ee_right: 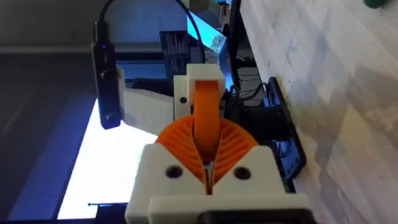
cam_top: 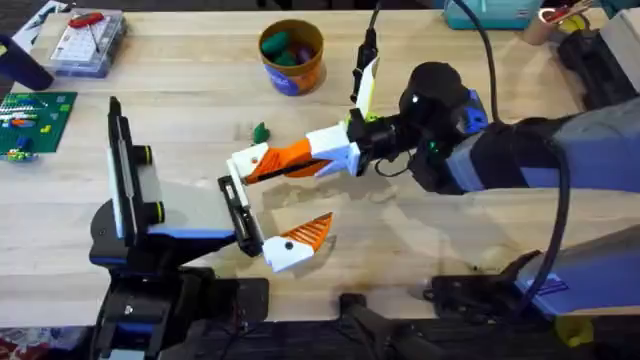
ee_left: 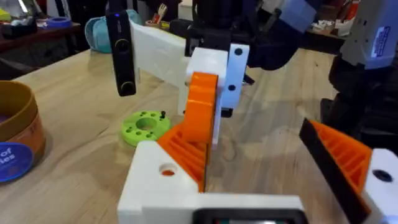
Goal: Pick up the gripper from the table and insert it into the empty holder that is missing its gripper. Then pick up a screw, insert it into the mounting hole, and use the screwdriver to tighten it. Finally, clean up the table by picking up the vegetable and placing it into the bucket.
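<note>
- While nothing is screwed in yet, the desk (cam_top: 420, 60) isn't tidy.
- Right gripper (cam_top: 278, 163), mid-frame, is clamped on the loose gripper finger (cam_top: 247, 160), now seated in the holder (cam_top: 240, 215).
- Bucket (cam_top: 292, 60) sits upper centre.
- Screwing is left to do, and the green vegetable (cam_top: 261, 132) lies outside the bucket.

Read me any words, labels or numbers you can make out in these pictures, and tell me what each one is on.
"of": white letters on the blue label of the bucket; the line beneath, ending "es", is cut off.
The bucket's label in the overhead view: too small to read.
The printed sheet in the clear box: too small to read.
</note>
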Available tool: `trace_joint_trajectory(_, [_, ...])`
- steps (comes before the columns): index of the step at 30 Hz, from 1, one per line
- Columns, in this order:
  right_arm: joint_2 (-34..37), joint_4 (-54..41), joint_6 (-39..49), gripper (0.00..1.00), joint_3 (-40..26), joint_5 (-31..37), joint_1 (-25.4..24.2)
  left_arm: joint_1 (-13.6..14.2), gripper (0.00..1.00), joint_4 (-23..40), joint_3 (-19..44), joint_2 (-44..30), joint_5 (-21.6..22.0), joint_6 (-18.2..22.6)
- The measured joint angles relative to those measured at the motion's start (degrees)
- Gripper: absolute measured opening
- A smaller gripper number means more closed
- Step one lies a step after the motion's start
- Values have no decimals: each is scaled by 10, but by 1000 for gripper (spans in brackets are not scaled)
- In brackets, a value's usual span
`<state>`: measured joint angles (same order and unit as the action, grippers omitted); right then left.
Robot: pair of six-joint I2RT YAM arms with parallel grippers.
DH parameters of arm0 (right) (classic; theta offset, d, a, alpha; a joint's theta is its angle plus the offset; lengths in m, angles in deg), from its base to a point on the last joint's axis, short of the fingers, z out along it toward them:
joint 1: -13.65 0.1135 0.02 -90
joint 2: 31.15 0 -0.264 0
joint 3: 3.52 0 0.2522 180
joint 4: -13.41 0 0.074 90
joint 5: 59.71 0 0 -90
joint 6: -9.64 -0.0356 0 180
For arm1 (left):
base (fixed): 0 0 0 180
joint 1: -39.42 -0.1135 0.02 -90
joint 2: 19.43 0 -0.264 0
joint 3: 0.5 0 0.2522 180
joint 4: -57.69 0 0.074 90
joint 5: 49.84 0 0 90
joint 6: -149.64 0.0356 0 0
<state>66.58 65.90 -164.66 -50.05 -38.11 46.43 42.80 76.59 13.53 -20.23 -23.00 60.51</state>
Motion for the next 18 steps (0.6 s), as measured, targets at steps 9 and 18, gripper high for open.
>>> trace_joint_trajectory(9, [0, -48, 32, 16, -16, -3, 0, 0, 986, 4, 0, 0, 1, -4])
trace_joint_trajectory(18, [0, -53, 46, 16, -17, -6, -7, 0, 986, 3, 0, 0, -3, -4])
